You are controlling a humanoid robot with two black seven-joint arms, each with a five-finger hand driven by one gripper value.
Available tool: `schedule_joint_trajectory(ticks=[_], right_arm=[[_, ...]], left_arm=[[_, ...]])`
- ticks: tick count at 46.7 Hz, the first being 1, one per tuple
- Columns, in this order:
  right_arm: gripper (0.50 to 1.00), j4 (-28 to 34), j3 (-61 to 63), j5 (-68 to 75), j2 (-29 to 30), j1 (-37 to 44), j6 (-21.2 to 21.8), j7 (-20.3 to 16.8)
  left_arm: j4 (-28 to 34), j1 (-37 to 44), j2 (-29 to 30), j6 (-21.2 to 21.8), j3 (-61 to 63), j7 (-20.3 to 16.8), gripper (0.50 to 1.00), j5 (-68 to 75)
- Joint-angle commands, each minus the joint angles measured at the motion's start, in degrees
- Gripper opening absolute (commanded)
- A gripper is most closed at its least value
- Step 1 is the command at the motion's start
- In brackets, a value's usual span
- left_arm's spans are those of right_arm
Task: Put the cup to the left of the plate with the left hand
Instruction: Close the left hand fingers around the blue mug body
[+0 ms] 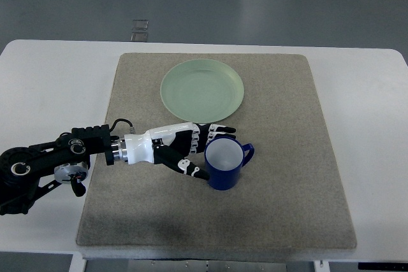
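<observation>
The cup (224, 165), a blue one with a pale inside and its handle pointing to the right, is standing upright on the grey mat (293, 157) that is covering the middle of the white bench (51, 74). It is sitting in front of the plate (202, 89), toward the robot's side and a little to the right of the plate's middle, so it is not yet where the task wants it. The left hand (191, 148) is reaching in from the left edge and wrapping around the cup's left side: the upper fingers (217, 130) are curving behind the far wall and the thumb is lying against the near wall. From this steep angle it is hard to say whether the hand is grasping the cup tightly or is still open around it. The pale green plate is lying flat and apart from the cup, near the far side of the mat. Judging by this layout, any closing of the fingers still needed, the lift, the carry leftward to the bare mat beside the plate's left edge, and the release are all remaining. The right arm is not showing.
</observation>
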Motion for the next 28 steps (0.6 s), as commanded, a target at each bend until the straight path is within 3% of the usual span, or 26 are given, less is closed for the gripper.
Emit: schedule_joint_trajectory(ticks=[1,28], right_arm=[[0.932,0.03,0.00,0.00,0.00,0.00,0.00,-0.03],[0.932,0.03,0.00,0.00,0.00,0.00,0.00,-0.03]], left_arm=[[0.00,-0.08,-0.01,0.23,0.08,0.00,0.994,0.09],[2.11,-0.17,-2.91,0.40,0.17,0.35,0.981,0.53]])
